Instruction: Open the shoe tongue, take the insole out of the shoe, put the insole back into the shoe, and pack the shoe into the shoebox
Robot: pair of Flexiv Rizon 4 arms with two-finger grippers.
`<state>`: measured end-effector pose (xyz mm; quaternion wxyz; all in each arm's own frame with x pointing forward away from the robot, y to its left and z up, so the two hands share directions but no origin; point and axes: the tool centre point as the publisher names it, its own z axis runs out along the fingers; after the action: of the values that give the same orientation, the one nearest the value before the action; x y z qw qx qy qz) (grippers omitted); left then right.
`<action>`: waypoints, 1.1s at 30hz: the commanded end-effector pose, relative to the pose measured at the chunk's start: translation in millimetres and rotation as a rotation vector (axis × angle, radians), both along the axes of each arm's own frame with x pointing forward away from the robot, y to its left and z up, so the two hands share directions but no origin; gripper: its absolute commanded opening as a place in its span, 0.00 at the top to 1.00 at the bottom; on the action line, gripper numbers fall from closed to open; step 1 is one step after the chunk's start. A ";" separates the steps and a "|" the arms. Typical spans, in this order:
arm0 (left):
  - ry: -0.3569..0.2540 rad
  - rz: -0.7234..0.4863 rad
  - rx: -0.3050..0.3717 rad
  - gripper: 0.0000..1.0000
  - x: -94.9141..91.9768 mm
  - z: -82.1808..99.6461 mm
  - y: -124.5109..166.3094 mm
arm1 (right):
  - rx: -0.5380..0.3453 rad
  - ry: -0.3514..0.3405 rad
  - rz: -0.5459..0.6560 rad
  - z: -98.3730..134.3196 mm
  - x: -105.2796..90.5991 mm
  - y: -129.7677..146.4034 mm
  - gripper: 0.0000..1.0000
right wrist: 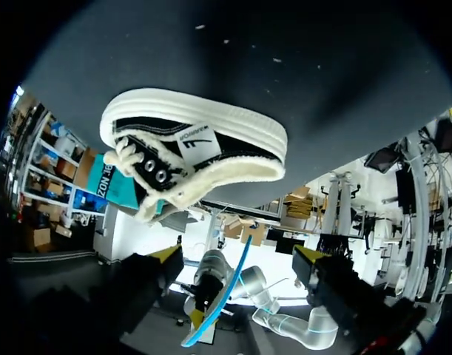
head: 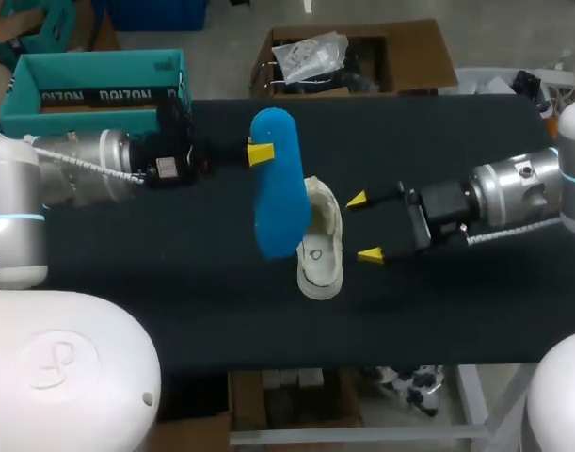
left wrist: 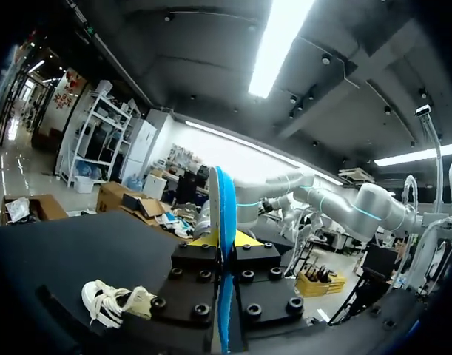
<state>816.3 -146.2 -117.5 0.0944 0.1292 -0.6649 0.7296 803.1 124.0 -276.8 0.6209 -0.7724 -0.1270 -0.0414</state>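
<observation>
The left gripper (head: pixel 260 153) is clamped on the blue insole (head: pixel 279 193), held on edge above the table, close beside the white shoe (head: pixel 321 247). The right gripper (head: pixel 363 227) stands with fingers spread, the shoe just ahead of its tips and untouched.

Edge-on blue insole (left wrist: pixel 226 203) clamped in left claw (left wrist: pixel 226 239) — shoe (left wrist: pixel 111 302) beside

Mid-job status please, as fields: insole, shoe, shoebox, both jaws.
insole: blue, out of the shoe, held raised over the table
shoe: white, on the table between the two arms, opening up
shoebox: teal, by the table's far left corner, top open
left jaws: shut on one end of the insole
right jaws: open, empty, beside the shoe
</observation>
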 end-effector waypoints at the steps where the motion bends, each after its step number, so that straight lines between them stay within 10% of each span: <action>1: -0.086 0.016 -0.036 1.00 -4.2 -12.9 -16.9 | 0.013 0.032 -0.001 -0.5 -2.9 6.7 0.00; 6: -0.151 -0.050 -0.070 1.00 -12.0 -24.1 -29.9 | 0.021 0.076 -0.015 1.9 -8.1 13.7 0.05; 8: -0.173 -0.065 -0.081 1.00 -13.4 -28.0 -33.6 | 0.027 0.082 -0.021 2.1 -9.8 14.9 0.21; 9: -0.181 -0.077 -0.089 1.00 -14.3 -29.7 -34.8 | 0.028 0.087 -0.024 1.9 -10.6 15.1 0.45; 13: -0.240 -0.099 -0.103 1.00 -17.6 -37.5 -40.7 | 0.044 0.107 -0.029 0.0 -12.8 16.5 0.60; 33: -0.369 -0.098 -0.159 1.00 -28.5 -60.8 -55.5 | 0.085 0.154 -0.025 -2.6 -11.5 21.2 0.68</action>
<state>788.5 -199.5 -174.1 0.0173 -0.0477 -0.6275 0.7770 788.8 145.4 -277.2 0.6581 -0.7501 -0.0652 0.0022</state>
